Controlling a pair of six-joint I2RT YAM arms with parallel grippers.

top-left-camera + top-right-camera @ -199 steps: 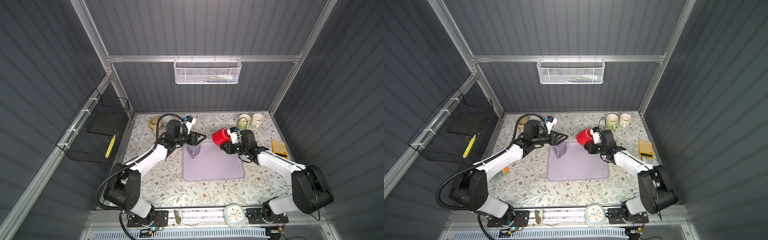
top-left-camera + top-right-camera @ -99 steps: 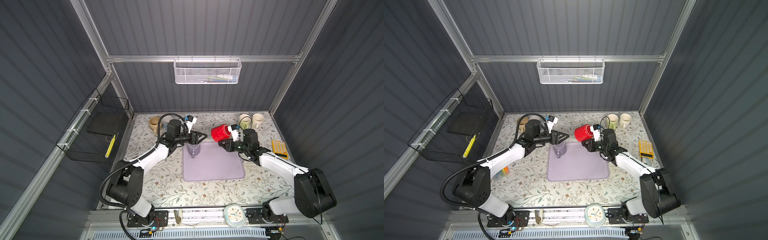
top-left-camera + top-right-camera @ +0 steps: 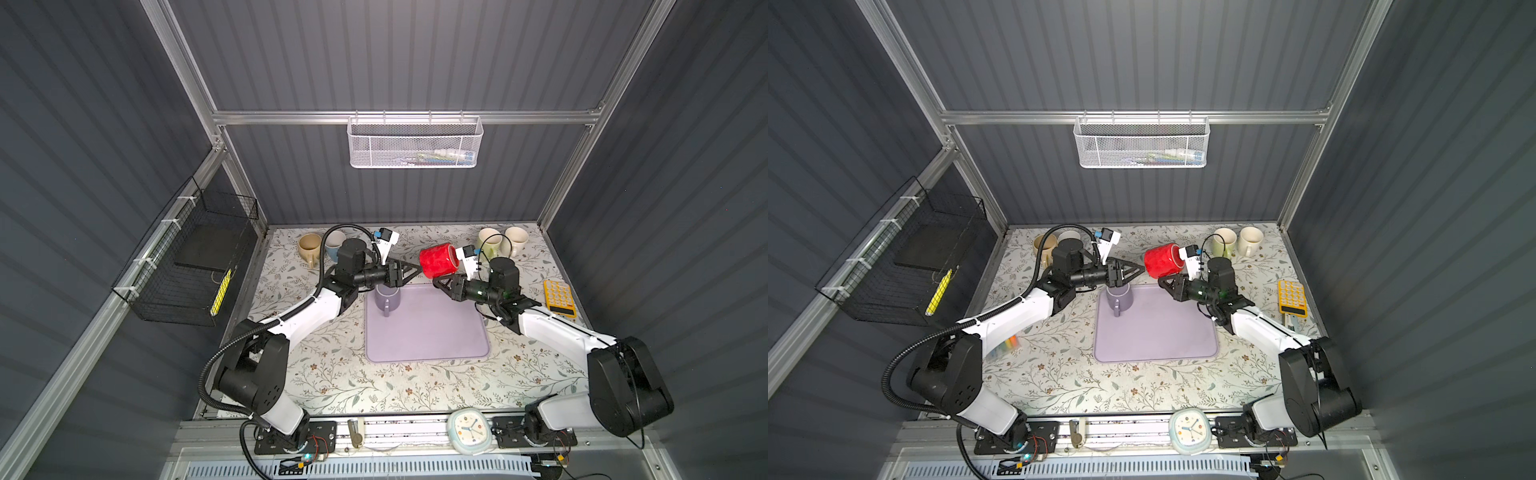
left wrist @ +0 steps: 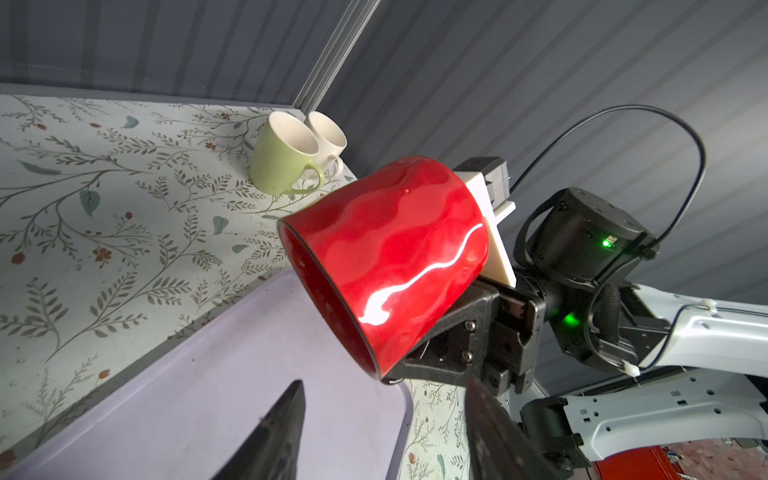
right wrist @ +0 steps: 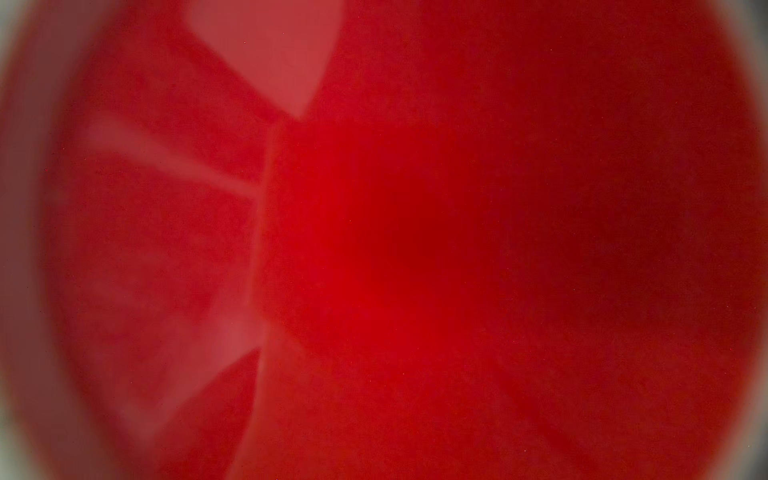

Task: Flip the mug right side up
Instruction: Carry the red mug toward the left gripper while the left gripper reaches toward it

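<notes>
The red mug [image 3: 438,261] [image 3: 1163,261] hangs on its side above the back edge of the purple mat [image 3: 436,332]. Its mouth points toward my left gripper. In both top views my right gripper [image 3: 444,284] [image 3: 1168,283] is shut on the mug from below. The handle is hidden. In the right wrist view the mug [image 5: 415,249] is a red blur that fills the frame. My left gripper [image 3: 413,269] [image 3: 1138,270] is open, its tips just short of the mug's rim. In the left wrist view the mug [image 4: 386,257] sits beyond that gripper [image 4: 384,386].
A purple mug [image 3: 387,298] stands upright on the mat under my left gripper. Tan [image 3: 309,246] and blue [image 3: 334,245] mugs stand at the back left, green [image 3: 488,243] and cream [image 3: 515,241] mugs at the back right. A yellow calculator [image 3: 559,297] lies at the right.
My right gripper has lifted the red mug a little and carried it left toward my left gripper. The left gripper has moved a little right, toward the mug.
</notes>
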